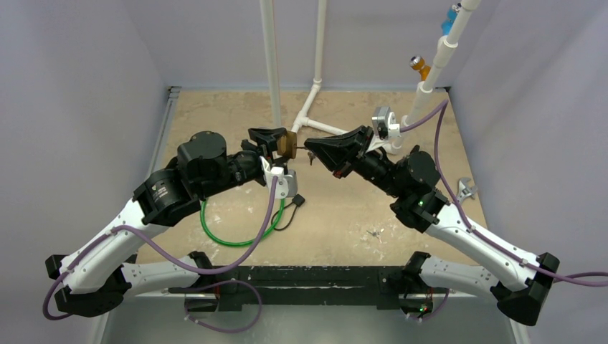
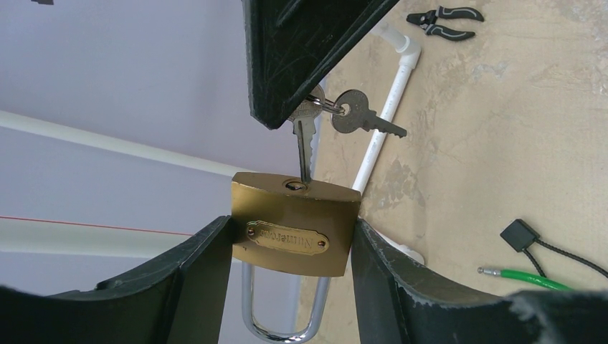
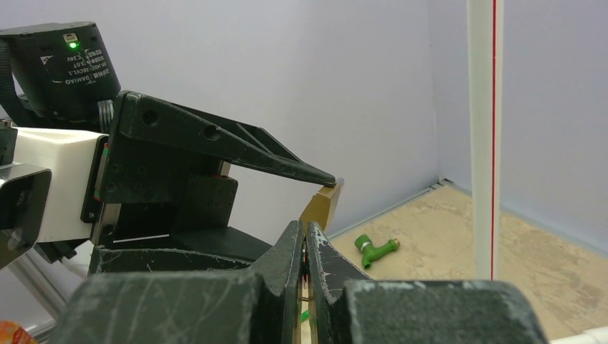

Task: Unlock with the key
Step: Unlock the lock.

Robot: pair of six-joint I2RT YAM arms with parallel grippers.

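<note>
A brass padlock (image 2: 294, 226) with a chrome shackle (image 2: 283, 328) is held above the table, my left gripper (image 2: 290, 244) shut on its two sides. In the top view the padlock (image 1: 288, 144) hangs between both arms. My right gripper (image 2: 297, 107) is shut on the head of a silver key (image 2: 305, 147), whose blade tip stands at the edge of the keyhole (image 2: 295, 185) on the padlock's upper face. A second key (image 2: 362, 118) dangles from the same ring. In the right wrist view the right gripper (image 3: 305, 233) shows shut jaws, with the padlock (image 3: 323, 204) just beyond.
White pipe frame (image 1: 308, 107) stands at the back of the table. A green cable loop (image 1: 240, 233) with a black tag (image 1: 297, 201) lies under the left arm. Pliers (image 2: 444, 20), a green tap fitting (image 3: 376, 249) and a wrench (image 1: 466, 190) lie about the table.
</note>
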